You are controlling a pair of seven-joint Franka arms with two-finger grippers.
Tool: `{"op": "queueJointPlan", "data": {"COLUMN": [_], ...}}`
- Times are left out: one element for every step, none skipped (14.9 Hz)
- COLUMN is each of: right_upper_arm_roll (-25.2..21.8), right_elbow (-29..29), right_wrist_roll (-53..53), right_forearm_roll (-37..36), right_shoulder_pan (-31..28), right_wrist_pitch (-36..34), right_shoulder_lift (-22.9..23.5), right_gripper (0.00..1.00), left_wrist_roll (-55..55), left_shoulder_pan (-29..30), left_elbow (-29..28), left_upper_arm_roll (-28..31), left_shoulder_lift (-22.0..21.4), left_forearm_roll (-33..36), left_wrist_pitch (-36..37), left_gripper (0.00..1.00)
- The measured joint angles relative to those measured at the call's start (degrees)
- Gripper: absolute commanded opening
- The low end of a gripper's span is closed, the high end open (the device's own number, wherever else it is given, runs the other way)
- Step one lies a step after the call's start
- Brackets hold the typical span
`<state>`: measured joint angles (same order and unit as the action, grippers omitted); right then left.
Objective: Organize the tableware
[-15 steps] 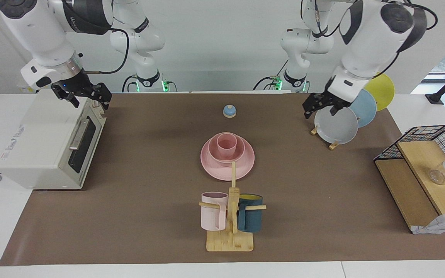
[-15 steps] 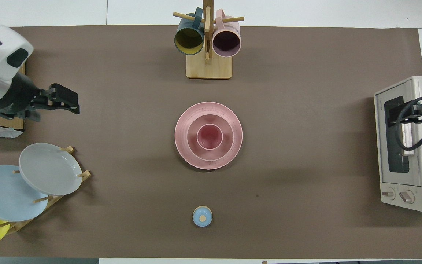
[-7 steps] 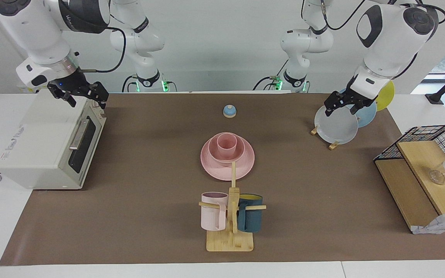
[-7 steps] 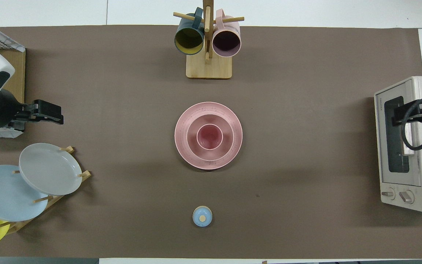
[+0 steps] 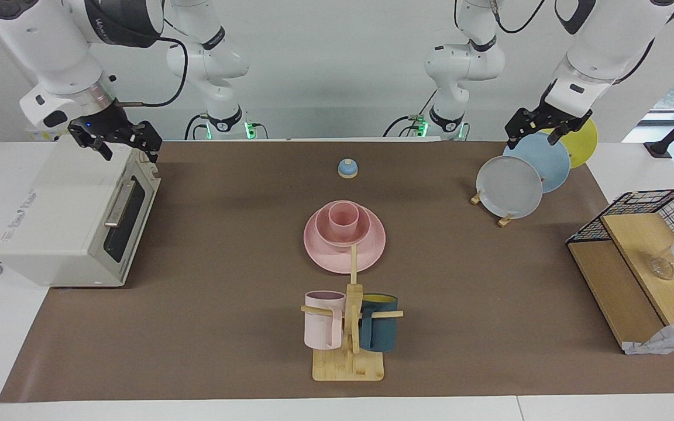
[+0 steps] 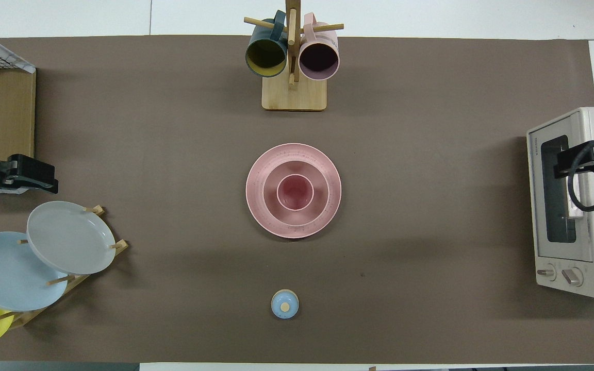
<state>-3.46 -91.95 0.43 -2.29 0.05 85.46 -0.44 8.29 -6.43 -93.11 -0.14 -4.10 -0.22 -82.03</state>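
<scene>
Toaster oven (image 5: 74, 213), mug rack (image 5: 348, 351), plate rack's grey plate (image 5: 509, 187), blue bell (image 5: 347, 168)

The plate (image 5: 372, 248), bowl (image 5: 322, 229) and cup (image 5: 343, 222) are matt pink; the mug stand (image 5: 348, 364) is bare wood; the bench (image 5: 226, 245) covering is matt brown.

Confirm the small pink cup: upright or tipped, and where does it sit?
Upright. The pink cup stands mouth-up inside the pink bowl, which rests on the pink plate; the overhead view looks straight into it.
</scene>
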Motion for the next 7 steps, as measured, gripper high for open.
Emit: {"op": "queueJointPlan", "data": {"right_upper_arm_roll": [0.07,0.13,0.14,0.14,0.15,0.18,0.19], "right_elbow": [0.02,0.09,0.22,0.36,0.44,0.45,0.45], "right_wrist_roll": [0.00,0.00,0.00,0.00,0.00,0.00,0.00], "right_forearm_roll": [0.00,0.00,0.00,0.00,0.00,0.00,0.00], "right_shoulder_pan": [0.01,0.01,0.02,0.02,0.03,0.06,0.08], "right_wrist_pitch": [0.00,0.00,0.00,0.00,0.00,0.00,0.00], "right_shoulder_lift": [0.00,0.00,-0.01,-0.01,-0.02,-0.02,-0.01], "right_gripper": [1.00,1.00,1.00,1.00,1.00,1.00,1.00], "left_wrist_roll": [-0.28,-0.73,-1.00,-1.33,-2.14,-3.14,-3.73], "left_shoulder_pan": [0.15,0.26,0.30,0.31,0.31,0.31,0.31], "left_elbow": [-0.95,-1.48,-1.78,-1.80,-1.76,-1.75,-1.75], "left_upper_arm_roll": [0.13,0.29,0.39,0.39,0.30,0.16,0.06], "left_shoulder_lift": [-0.31,-0.36,-0.35,-0.35,-0.37,-0.38,-0.38], "left_forearm_roll": [0.00,-0.19,-0.57,-0.95,-1.13,-1.19,-1.19], "left_wrist_pitch": [-0.30,-1.23,-2.49,-3.12,-3.29,-3.36,-3.37], "left_gripper": [1.00,1.00,1.00,1.00,1.00,1.00,1.00]}}
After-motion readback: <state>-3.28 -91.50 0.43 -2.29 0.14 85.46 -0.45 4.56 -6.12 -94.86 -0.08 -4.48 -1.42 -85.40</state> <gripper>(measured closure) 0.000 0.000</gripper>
